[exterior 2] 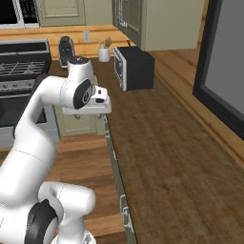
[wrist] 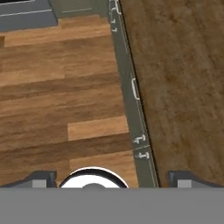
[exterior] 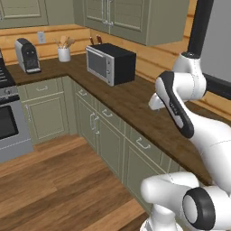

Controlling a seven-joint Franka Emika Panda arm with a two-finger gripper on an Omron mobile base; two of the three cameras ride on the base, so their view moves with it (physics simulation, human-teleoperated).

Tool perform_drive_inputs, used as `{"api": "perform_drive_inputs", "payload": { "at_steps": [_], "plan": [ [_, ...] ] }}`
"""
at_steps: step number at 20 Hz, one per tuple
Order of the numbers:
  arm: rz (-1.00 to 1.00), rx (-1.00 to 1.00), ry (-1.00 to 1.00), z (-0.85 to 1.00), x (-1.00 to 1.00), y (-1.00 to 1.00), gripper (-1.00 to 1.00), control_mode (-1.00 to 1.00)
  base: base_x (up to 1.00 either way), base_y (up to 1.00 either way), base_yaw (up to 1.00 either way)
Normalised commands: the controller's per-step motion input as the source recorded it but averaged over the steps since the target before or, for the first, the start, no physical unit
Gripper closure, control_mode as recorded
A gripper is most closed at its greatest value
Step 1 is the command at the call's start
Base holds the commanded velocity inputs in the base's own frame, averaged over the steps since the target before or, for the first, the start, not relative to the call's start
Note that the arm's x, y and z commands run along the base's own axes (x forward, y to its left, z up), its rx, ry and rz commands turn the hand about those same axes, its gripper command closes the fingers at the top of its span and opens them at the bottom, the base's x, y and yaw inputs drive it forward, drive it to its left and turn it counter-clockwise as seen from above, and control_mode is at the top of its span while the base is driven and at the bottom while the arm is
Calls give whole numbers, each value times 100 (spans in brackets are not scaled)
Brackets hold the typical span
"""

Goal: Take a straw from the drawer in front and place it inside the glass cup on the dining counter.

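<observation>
Hand view: gripper (wrist: 112, 179) points straight down, jaws spread wide, nothing between them. One fingertip hangs over the wood floor (wrist: 57, 100), the other over the dark wood worktop (wrist: 183, 78). The drawer (wrist: 131, 89) sits below and ahead of the gripper, nearer the worktop-side fingertip, shut, with its silver handle (wrist: 135, 89) seen from above. Left base view: same drawer (exterior: 143, 143) closed under the worktop edge. Black microwave (exterior: 110, 63) stands well beyond the gripper.

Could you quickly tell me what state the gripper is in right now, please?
Gripper: open, jaws spread wide, holding nothing; it looks down along the closed sage-green drawer fronts at the worktop's edge.
</observation>
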Motion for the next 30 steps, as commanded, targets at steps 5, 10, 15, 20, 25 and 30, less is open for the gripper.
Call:
{"api": "perform_drive_inputs", "payload": {
  "at_steps": [5, 10, 15, 20, 25, 30],
  "plan": [
    [-4, -36, -4, -30, 9, 69, -100, -100, 0, 0, 0],
    [-7, -44, 0, -59, 35, 69, -100, -100, 0, 0, 0],
    [-6, -39, 1, -68, 48, 54, -100, -100, 0, 0, 0],
    [-4, -35, 3, -59, 50, 29, -100, -100, 0, 0, 0],
    [-10, -29, 6, -66, 37, 0, -100, -100, 0, 0, 0],
    [-18, -18, 1, -80, 10, -9, -100, -100, 0, 0, 0]
  ]
}}
